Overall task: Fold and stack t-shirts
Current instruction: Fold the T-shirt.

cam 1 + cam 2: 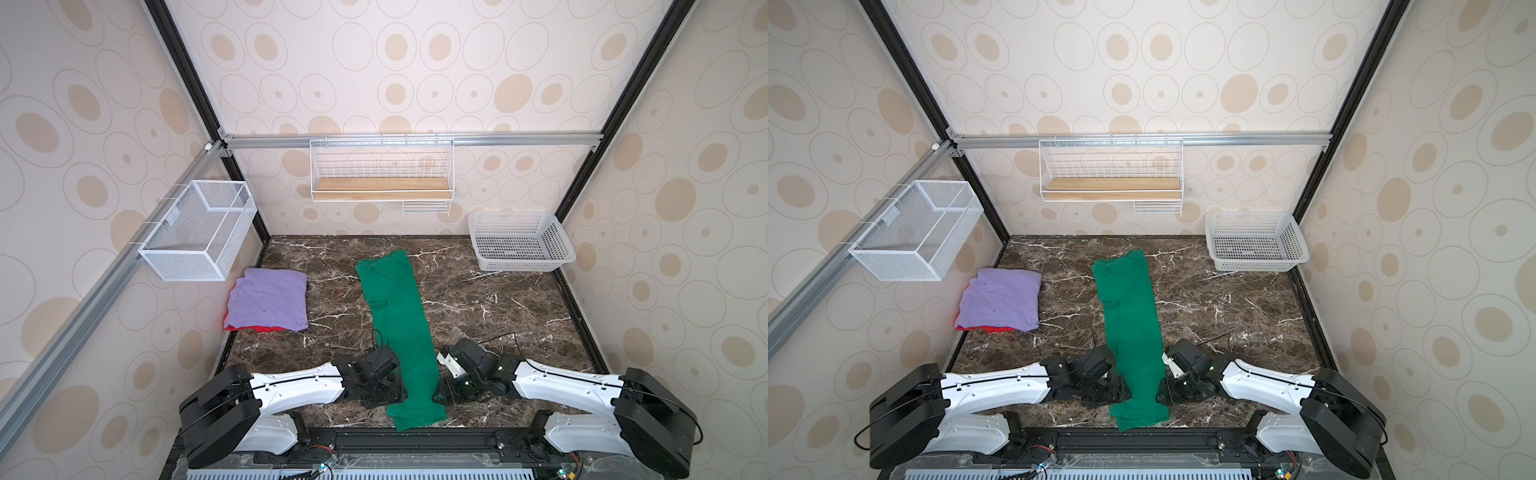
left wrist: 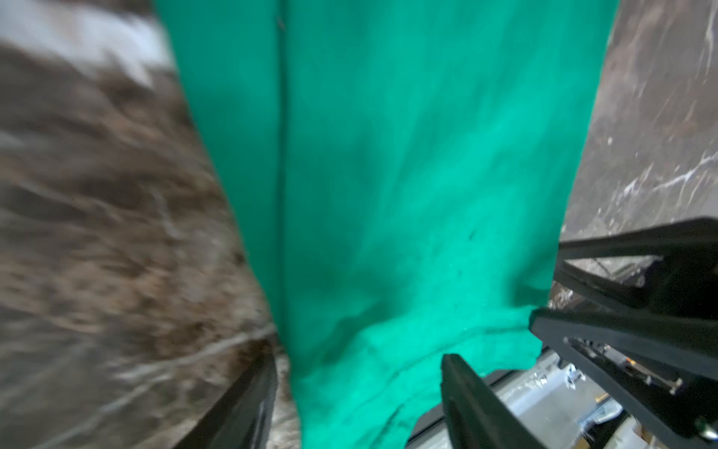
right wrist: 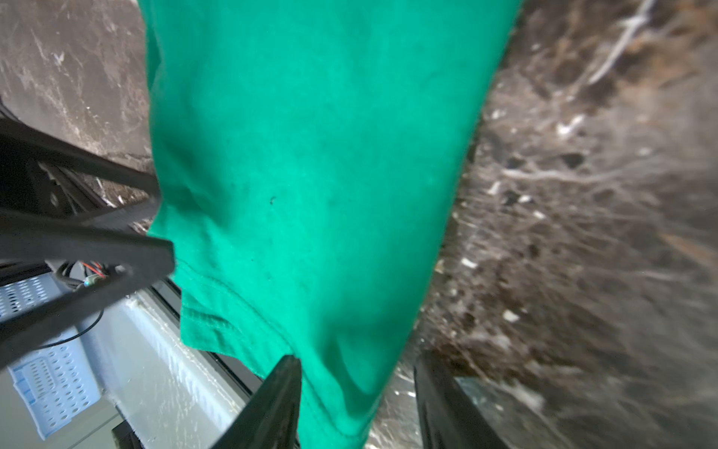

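Now we've got the green t-shirt (image 1: 395, 324) lying as a long strip, left gripper (image 2: 359, 373) and right gripper (image 3: 357, 361) both spread open astride its near edges.

- A dark brown, marble-patterned worktop (image 1: 478, 299), veined in white, lay between the three walls.
- A white perforated plastic basket (image 1: 557, 245) sat in its far right corner, close to the back wall.
- A white mesh basket (image 1: 183, 264) hung on the left wall, above the worktop.
- A white wire shelf (image 1: 381, 166) with a wooden board hung from the aluminium rail (image 1: 519, 139) along the back wall.
- Cream wallpaper (image 1: 395, 62) with tan ovals covered all three walls.
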{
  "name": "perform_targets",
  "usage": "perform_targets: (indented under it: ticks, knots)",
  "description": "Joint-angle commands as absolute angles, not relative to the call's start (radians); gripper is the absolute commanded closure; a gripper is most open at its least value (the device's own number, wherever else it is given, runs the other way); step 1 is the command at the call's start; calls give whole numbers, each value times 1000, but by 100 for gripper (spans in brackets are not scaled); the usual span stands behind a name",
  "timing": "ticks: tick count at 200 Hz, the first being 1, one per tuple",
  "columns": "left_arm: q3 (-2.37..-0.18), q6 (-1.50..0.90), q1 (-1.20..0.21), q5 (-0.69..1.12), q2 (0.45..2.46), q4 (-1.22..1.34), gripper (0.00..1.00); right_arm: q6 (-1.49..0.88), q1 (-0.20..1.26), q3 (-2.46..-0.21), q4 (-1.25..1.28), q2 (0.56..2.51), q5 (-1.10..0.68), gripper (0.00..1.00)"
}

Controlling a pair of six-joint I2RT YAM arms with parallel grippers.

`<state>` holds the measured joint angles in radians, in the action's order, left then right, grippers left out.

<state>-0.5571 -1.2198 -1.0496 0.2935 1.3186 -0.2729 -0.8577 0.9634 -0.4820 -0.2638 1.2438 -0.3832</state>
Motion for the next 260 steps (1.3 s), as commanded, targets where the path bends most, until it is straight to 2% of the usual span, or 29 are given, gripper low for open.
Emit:
perform_targets:
  ticks: [1,6,20,26,34,57,87,116,151,179,230,260]
  knots:
    - [-527,-1277,-1110,315,1387,-361,42,-868,961,-462,-256,1278,-426,48]
    - [-528,-1283,-1119,319,1396,-356,49,-869,961,-460,-248,1284,-433,49]
    - [-529,-1284,-1138,331,1415,-349,77,-878,961,-451,-220,1301,-459,51]
    - [-531,-1280,-1142,335,1422,-348,87,-881,960,-445,-204,1308,-472,55]
    - [-533,-1277,-1143,343,1428,-355,100,-887,961,-437,-184,1318,-496,65]
    - [-536,-1270,-1146,342,1402,-394,100,-907,960,-426,-151,1325,-549,100]
    - [-525,-1277,-1146,341,1307,-444,100,-936,962,-434,-184,1250,-595,100]
    - [-503,-1318,-1146,340,1174,-463,100,-934,965,-482,-332,1103,-584,100]
    - [-532,-1343,-1145,228,1019,-481,100,-921,963,-546,-412,1015,-522,96]
    - [-530,-1324,-1146,112,990,-413,100,-898,958,-576,-363,1104,-518,95]
    - [-494,-1344,-1137,-23,993,-289,100,-882,956,-694,-209,1389,-621,100]
    - [-475,-1342,-1100,-62,963,-273,100,-866,945,-763,-214,1439,-637,100]
